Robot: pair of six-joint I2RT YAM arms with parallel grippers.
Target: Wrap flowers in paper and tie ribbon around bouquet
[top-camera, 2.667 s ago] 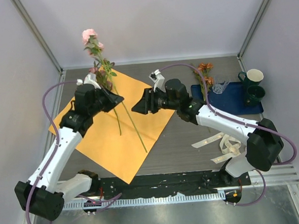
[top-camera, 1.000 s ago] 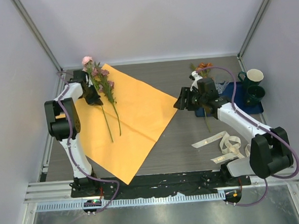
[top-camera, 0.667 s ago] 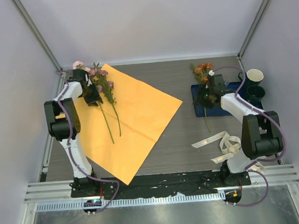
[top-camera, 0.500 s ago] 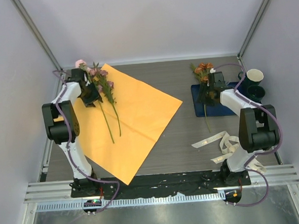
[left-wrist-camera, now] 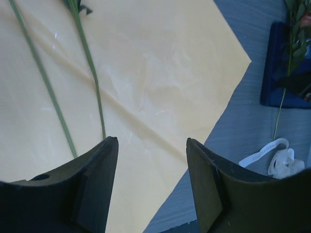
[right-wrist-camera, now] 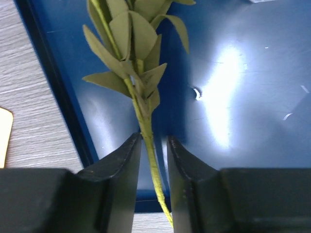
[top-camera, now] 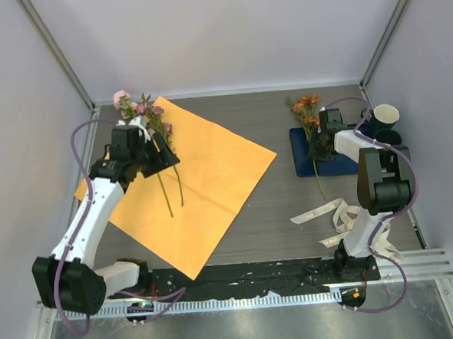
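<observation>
The orange paper (top-camera: 212,178) lies flat on the table. Pink flowers (top-camera: 144,113) rest on its far left corner, their thin stems (left-wrist-camera: 92,82) running down the sheet. My left gripper (top-camera: 167,159) hovers open and empty just right of those stems; its fingers (left-wrist-camera: 97,184) frame bare paper (left-wrist-camera: 160,73). An orange-bloomed flower (top-camera: 308,103) lies on the blue tray (top-camera: 341,162). My right gripper (top-camera: 318,150) is down over it, jaws narrowed on either side of its green stem (right-wrist-camera: 146,124) with gaps left. The cream ribbon (top-camera: 337,213) lies curled at the near right.
Two cups, one white-rimmed (top-camera: 385,116) and one dark green (top-camera: 388,138), stand by the tray's right end beside a clear plastic piece (top-camera: 333,132). Grey walls close in the table at the back and on both sides.
My left gripper opened, let go of the pink flowers on the paper and drew back to the right. My right gripper swung onto the tray and its jaws narrowed round the stem.
</observation>
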